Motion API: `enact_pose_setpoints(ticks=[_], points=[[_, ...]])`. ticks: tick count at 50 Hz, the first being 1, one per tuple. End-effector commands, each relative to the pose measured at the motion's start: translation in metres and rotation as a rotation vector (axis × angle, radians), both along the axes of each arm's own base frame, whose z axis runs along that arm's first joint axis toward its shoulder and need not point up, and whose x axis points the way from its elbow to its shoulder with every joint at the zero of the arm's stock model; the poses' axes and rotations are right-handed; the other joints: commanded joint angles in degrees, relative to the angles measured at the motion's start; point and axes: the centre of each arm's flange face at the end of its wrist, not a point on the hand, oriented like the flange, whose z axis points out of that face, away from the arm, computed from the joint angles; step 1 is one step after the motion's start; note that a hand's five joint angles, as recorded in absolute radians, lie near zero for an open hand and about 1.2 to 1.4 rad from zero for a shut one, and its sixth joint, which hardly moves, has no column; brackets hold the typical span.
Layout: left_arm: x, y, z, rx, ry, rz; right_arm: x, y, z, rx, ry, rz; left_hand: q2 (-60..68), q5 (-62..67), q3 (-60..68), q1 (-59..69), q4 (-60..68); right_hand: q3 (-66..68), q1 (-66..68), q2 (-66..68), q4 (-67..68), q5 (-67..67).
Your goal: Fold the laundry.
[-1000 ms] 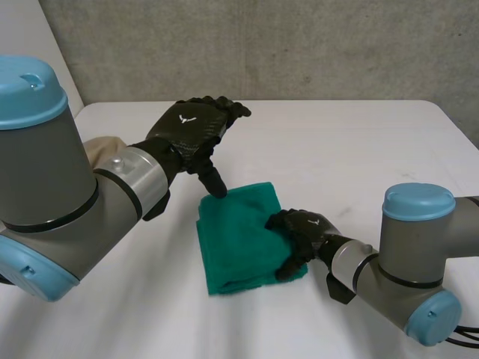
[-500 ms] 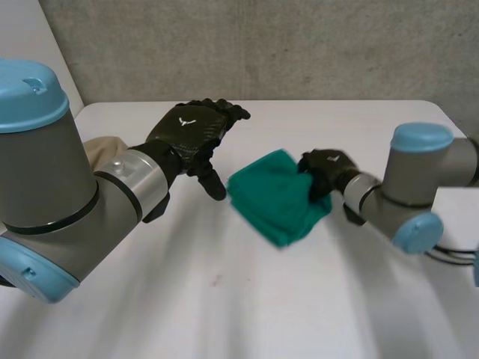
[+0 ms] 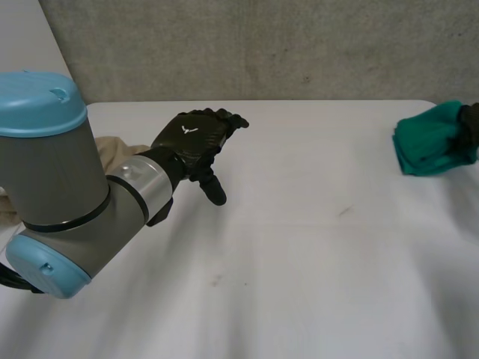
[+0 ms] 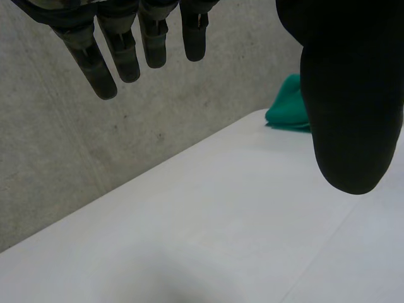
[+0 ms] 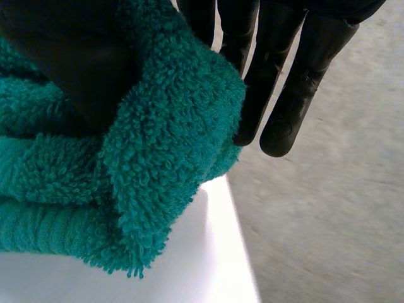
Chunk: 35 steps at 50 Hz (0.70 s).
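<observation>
A folded green towel is at the table's far right edge, near the back. My right hand holds it there. In the right wrist view the towel is pinched between the thumb and the straight fingers, its folded layers bunched under the palm. My left hand hovers over the left middle of the white table, fingers straight and spread, holding nothing. The left wrist view shows its fingers apart from the thumb, and the green towel far off beyond the thumb.
A beige cloth lies at the table's left side, partly behind my left arm. A grey concrete wall runs along the table's back edge.
My right hand has carried the folded green towel from the middle of the table off to the far right edge. The left hand has stayed almost where it was.
</observation>
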Motion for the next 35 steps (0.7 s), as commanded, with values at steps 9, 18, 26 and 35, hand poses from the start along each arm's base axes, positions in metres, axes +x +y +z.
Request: enact_pose_setpoints(ticks=[9,18,26,35], points=[[-0.002,-0.002,-0.008,0.017,-0.01,0.0,-0.029,-0.008,-0.004,-0.055,0.09,0.008,0.58,-0.71,0.26,1.21,0.62,12.85,29.73,14.96,11.97,16.82],[-0.001,0.001,-0.012,0.034,-0.019,-0.001,-0.034,-0.01,-0.018,-0.063,0.245,-0.021,0.58,-0.71,0.26,1.21,0.62,-57.15,-40.27,-55.04,-58.03,-53.18],[0.001,0.002,-0.011,0.037,-0.018,0.003,-0.033,-0.001,-0.019,0.019,0.31,-0.016,0.58,-0.71,0.26,1.21,0.62,-57.15,-40.27,-55.04,-58.03,-53.18],[0.004,0.007,-0.008,0.035,-0.017,0.003,-0.025,0.02,0.027,0.112,0.491,0.012,0.41,-0.87,0.09,1.05,0.46,-57.15,-40.27,-55.04,-58.03,-53.18]])
